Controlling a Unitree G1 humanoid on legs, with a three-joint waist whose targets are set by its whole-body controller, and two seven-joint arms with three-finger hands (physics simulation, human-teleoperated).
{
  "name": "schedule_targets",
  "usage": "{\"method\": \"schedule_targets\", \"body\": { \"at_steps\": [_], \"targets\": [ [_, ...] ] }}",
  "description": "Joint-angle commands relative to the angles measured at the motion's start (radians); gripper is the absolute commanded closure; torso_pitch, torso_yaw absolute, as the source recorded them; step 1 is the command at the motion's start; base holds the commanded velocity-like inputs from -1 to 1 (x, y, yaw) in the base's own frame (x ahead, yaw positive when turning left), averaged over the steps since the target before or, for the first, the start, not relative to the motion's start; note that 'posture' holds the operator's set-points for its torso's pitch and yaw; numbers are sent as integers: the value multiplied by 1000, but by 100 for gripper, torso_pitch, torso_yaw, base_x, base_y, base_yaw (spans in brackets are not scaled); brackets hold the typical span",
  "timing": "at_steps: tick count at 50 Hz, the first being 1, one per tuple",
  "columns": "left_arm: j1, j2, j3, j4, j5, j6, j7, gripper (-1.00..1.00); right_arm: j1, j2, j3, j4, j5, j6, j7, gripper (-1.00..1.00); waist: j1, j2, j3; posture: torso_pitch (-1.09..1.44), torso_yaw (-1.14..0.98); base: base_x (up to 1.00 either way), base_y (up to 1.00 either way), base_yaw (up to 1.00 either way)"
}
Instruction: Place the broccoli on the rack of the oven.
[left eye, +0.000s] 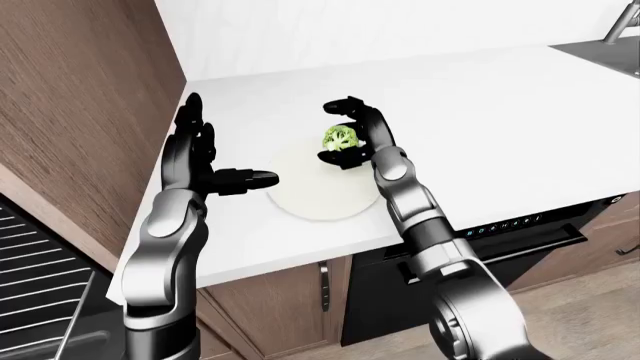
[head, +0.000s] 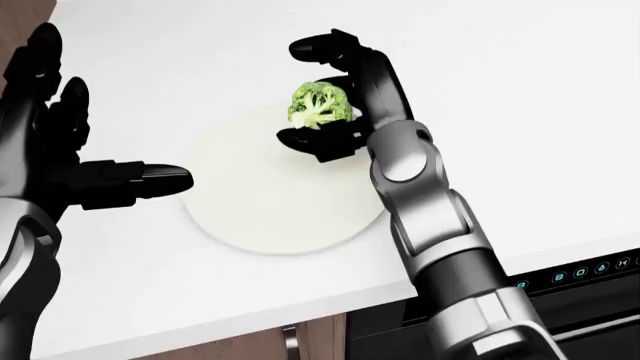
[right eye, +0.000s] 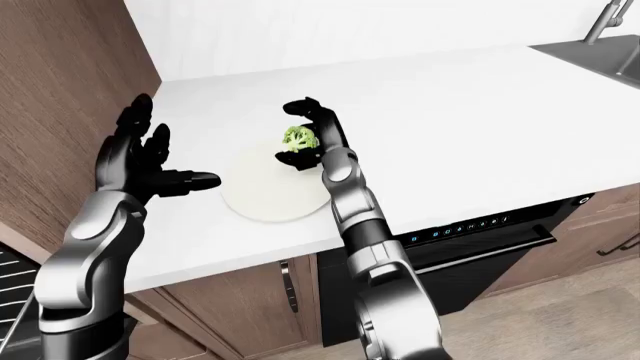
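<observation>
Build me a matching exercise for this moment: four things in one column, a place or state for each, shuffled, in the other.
Things:
1. broccoli
2. plate
3. left hand
4. right hand

States:
A. open, at the view's left edge, holding nothing
B. white, flat on the counter
C. fingers curled around the green thing
D. at the plate's top edge

Pairs: 1-D, 2-B, 3-A, 4-C
</observation>
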Motion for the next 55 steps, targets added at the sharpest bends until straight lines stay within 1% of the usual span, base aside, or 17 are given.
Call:
{"method": "schedule_targets", "body": {
  "at_steps": [1, 7, 9, 10, 12, 15, 21, 28, 33, 39, 43, 45, 48, 50, 52, 53, 55],
  "targets": [
    [-28, 9, 6, -39, 0, -27, 2, -100, -41, -7, -4, -38, -5, -32, -8, -25, 0, 4, -28, 0, 0, 0, 0, 0],
    [-26, 9, 6, -42, 0, -26, 2, -100, -36, -7, 0, -33, -24, -42, -9, -24, 0, 4, -28, 0, 0, 0, 0, 0],
    [-26, 8, 6, -35, 2, -33, 1, -100, -37, -7, 1, -29, -32, -49, -11, -19, 0, 4, -28, 0, 0, 0, 0, 0],
    [-27, 8, 6, -38, 1, -29, 2, -100, -36, -6, 1, -34, -34, -46, -11, -14, 0, 4, -29, 0, 0, 0, 0, 0],
    [-29, 9, 6, -41, 0, -24, 2, -100, -33, -4, 2, -41, -38, -42, -10, -11, 0, 4, -29, 0, 0, 0, 0, 0],
    [-30, 9, 6, -38, 0, -26, 2, -100, -35, -4, 2, -44, -46, -45, -12, 4, 0, 4, -28, 0, 0, 0, 0, 0],
    [-29, 10, 6, -28, 1, -36, 0, -100, -39, -4, 3, -45, -58, -51, -16, 4, 0, 4, -29, 0, 0, 0, 0, 0],
    [-31, 10, 7, -31, 0, -32, 2, -100, -39, -4, 6, -56, -76, -49, -13, 11, 0, 4, -28, 0, 0, 0, 0, 0],
    [-31, 9, 6, -40, -1, -24, 4, -100, -40, -3, 7, -80, -85, -39, -9, 22, 0, 3, -28, 0, 0, 0, 0, 0],
    [-31, 10, 7, -38, -2, -27, 4, -100, -59, -7, 5, -80, -92, -33, -8, 22, 0, 4, -27, 0, 0, 0, 0, 0],
    [-29, 10, 8, -35, -3, -32, 3, -100, -59, -7, 7, -92, -99, -25, -4, 26, 0, 4, -26, 0, 0, 0, 0, 0],
    [-29, 9, 7, -36, -3, -31, 5, -100, -62, -10, 6, -107, -101, -12, 4, 42, 0, 4, -26, 0, 0, 0, 0, 0],
    [-30, 12, 10, -36, -5, -31, 3, -100, -64, -11, 4, -145, -103, 18, 16, 50, 0, 3, -26, 0, 0, 0, 0, 0],
    [-31, 13, 10, -39, -6, -27, 5, -100, -64, -10, 7, -169, -107, 38, 25, 60, 1, 3, -25, 0, 0, 0, 0, 0],
    [-36, 14, 12, -47, -9, -16, 8, -100, -67, -7, 6, -201, -106, 68, 37, 79, 1, 3, -25, 0, 0, 0, 0, 0],
    [-35, 14, 11, -44, -9, -20, 7, -100, -67, -6, 7, -216, -106, 79, 41, 100, 1, 3, -24, 0, 0, 0, 0, 0],
    [-34, 14, 10, -36, -8, -28, 6, -100, -64, -4, 9, -243, -107, 99, 48, 100, 0, 3, -23, 0, 0, 0, 0, 0]
  ]
}}
